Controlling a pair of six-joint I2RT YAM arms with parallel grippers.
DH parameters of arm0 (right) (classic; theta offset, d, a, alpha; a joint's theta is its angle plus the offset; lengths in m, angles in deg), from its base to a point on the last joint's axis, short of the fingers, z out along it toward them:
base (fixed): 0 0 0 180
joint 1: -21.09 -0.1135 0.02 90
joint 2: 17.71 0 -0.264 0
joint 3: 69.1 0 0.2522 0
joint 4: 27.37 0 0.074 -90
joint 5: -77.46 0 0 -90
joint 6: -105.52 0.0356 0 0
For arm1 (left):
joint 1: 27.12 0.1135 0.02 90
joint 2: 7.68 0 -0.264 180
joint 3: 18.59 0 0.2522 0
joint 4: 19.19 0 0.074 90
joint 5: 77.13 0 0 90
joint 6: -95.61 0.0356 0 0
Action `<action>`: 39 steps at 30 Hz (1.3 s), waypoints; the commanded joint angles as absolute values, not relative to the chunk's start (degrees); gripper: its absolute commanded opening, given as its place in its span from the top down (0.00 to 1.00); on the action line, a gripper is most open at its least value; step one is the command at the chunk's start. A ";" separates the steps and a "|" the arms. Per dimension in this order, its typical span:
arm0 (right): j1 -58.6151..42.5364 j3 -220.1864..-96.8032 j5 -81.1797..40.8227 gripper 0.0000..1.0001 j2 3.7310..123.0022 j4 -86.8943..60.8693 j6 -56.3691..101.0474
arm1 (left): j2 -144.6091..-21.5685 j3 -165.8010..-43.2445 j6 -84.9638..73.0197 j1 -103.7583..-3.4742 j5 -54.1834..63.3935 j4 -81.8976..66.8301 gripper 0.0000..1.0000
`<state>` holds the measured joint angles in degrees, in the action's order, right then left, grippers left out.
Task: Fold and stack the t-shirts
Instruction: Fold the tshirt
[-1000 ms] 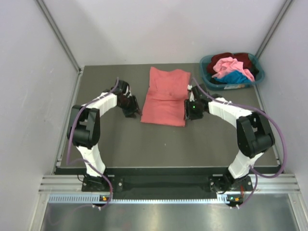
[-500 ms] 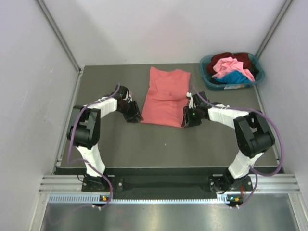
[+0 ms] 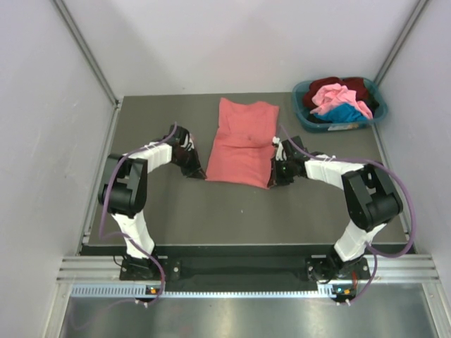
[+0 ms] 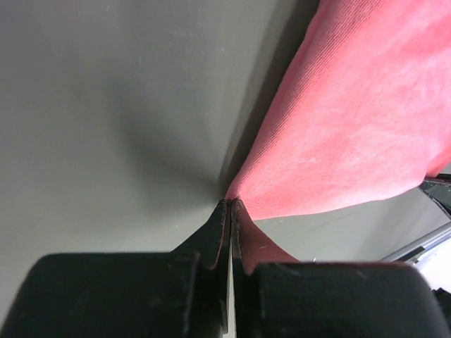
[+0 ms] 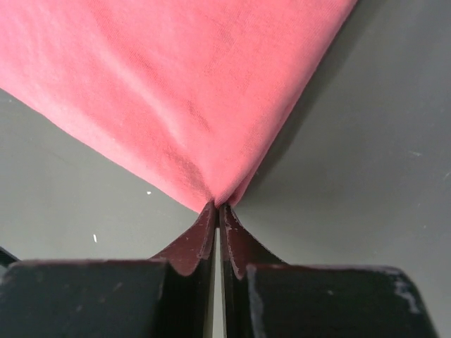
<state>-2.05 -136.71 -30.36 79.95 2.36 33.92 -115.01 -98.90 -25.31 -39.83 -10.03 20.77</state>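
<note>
Thing of the task: a large, plain, soft cloth salmon-red t-shirt (image 3: 243, 141), folded to a long rectangle and lying flat on the dark grey table top (image 3: 232, 211), in the middle of its far half.
Long axis: it runs from the near side to the far side, and the far end leans a little to the right. Which end is the neck I cannot tell.
Left gripper (image 4: 230, 204): closed completely on the near left corner of the salmon-red t-shirt. A small fold of cloth is pinched between the black fingertips (image 4: 220, 220) and the corner rises a little from the table.
Right gripper (image 5: 216, 205): also closed completely, on the near right corner. The cloth comes to a point between its jaws.
Other t-shirts: a pink t-shirt (image 3: 335, 95), a dark maroon t-shirt (image 3: 325, 83) and a bright blue t-shirt (image 3: 343, 113) lie crumpled together in a teal plastic basket (image 3: 301, 105) at the far right corner, well apart from the arms.
Change from one second ago: both grippers were then beside the long edges of the shirt with jaws apart. Now they are at the near corners and hold them. The basket has not moved.
</note>
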 commanded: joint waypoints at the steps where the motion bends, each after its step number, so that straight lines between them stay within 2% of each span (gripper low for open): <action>1: -1.59 -135.42 -29.77 1.00 76.42 4.31 33.11 | -111.14 -97.40 -24.98 -39.77 -9.37 24.44 1.00; 15: -3.26 -116.88 -30.47 1.00 60.78 2.47 36.96 | -92.33 -71.74 -34.29 -41.70 -19.28 17.78 1.00; 16: -3.43 -115.83 -30.29 0.91 59.90 2.82 37.67 | -91.19 -70.68 -34.90 -41.88 -20.08 17.95 1.00; 18: -3.52 -115.64 -29.68 0.79 57.62 5.01 38.64 | -88.64 -70.06 -35.09 -41.88 -20.62 20.48 0.86; 19: -3.52 -116.34 -29.15 0.72 56.91 6.16 38.64 | -87.85 -70.75 -34.48 -41.88 -19.40 21.80 0.78; 20: -3.52 -116.87 -27.58 0.70 55.43 7.56 38.64 | -86.79 -73.55 -33.86 -41.88 -18.17 24.69 0.70; 23: -3.52 -120.47 -25.90 0.69 52.87 11.00 38.46 | -88.00 -82.31 -30.44 -41.79 -11.32 28.40 0.64; 26: -3.44 -125.56 -24.76 0.74 53.56 11.88 38.64 | -93.52 -91.55 -27.01 -41.79 -7.62 29.02 0.63; 29: -3.43 -131.10 -25.10 0.79 57.76 10.13 37.85 | -100.02 -97.81 -24.81 -41.79 -10.14 26.57 0.70; 34: -2.91 -139.88 -24.31 0.80 67.17 7.23 35.13 | -109.52 -100.20 -26.02 -42.06 -22.62 16.65 0.74; 39: -1.85 -147.01 -24.05 0.81 77.90 6.26 34.33 | -114.29 -100.56 -28.23 -42.41 -24.32 12.86 0.75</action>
